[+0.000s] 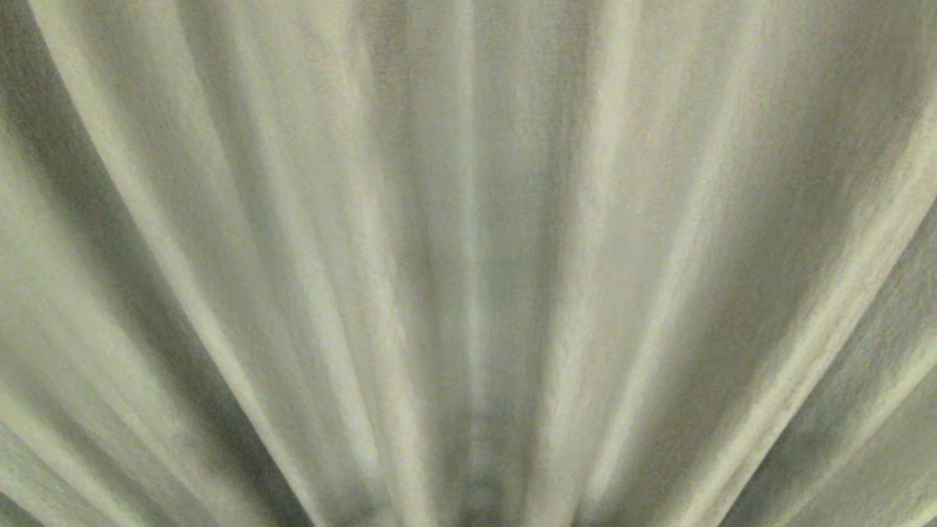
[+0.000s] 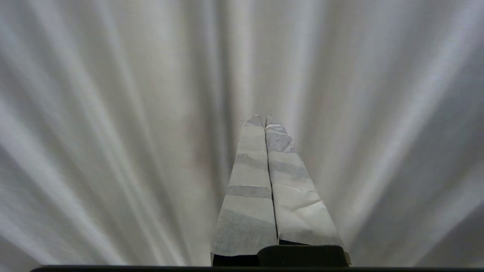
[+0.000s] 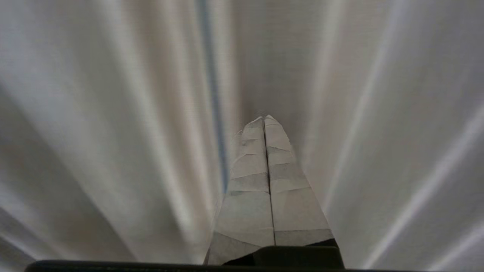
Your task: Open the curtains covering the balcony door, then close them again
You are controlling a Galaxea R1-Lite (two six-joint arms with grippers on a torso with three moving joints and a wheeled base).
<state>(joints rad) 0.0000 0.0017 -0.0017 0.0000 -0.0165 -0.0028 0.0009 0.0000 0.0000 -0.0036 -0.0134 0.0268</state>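
Note:
Pleated cream-beige curtains [image 1: 468, 263] fill the whole head view, their folds fanning out close in front of me. The balcony door is hidden behind them. In the left wrist view my left gripper [image 2: 263, 120] points at the curtains [image 2: 113, 132], its tape-wrapped fingers [image 2: 249, 181] pressed together with nothing between them. My right gripper [image 3: 264, 119] is likewise shut and empty, its tip close to the curtains [image 3: 378, 132]; whether it touches them I cannot tell. A thin bluish vertical line [image 3: 212, 94] runs down the fabric beside the right fingers [image 3: 287, 189]. Neither arm shows in the head view.

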